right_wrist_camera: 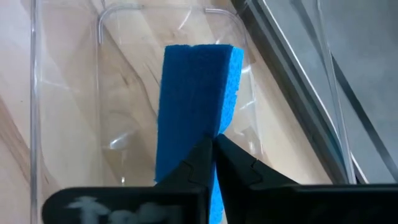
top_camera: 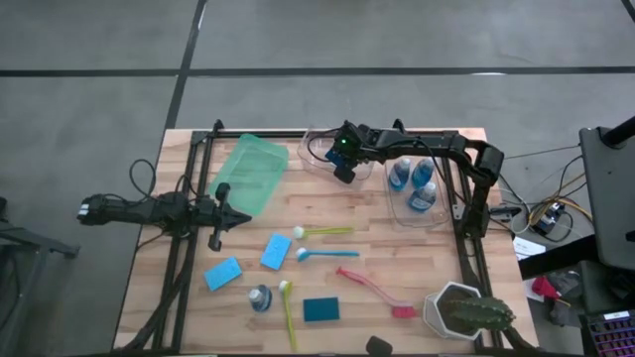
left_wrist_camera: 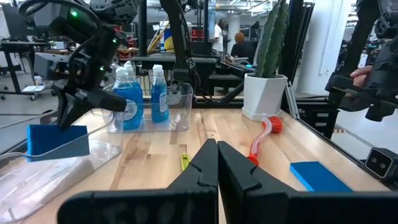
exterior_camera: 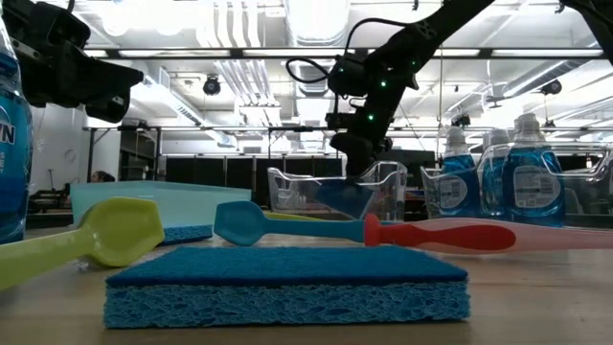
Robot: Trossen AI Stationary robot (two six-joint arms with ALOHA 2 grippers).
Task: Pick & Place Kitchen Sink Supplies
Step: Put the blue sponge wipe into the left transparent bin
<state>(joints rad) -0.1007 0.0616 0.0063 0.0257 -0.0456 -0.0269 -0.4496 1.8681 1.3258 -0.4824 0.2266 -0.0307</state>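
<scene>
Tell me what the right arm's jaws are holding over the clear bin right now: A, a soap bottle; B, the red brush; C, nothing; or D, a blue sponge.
D: the right gripper has its jaws shut on a blue sponge, which hangs above the floor of the clear bin; the red brush lies on the table, and three bottles stand in another bin.

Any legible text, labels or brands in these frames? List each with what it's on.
"WN": letters cut off by the frame edge, on the label of the blue-liquid bottle nearest the low camera.
Labels on the bottles in the clear bin: print too small to read.
Labels on those bottles in the left wrist view: blurred, unreadable.
Sponges, brushes, cactus pot, green bin: no text visible.
</scene>
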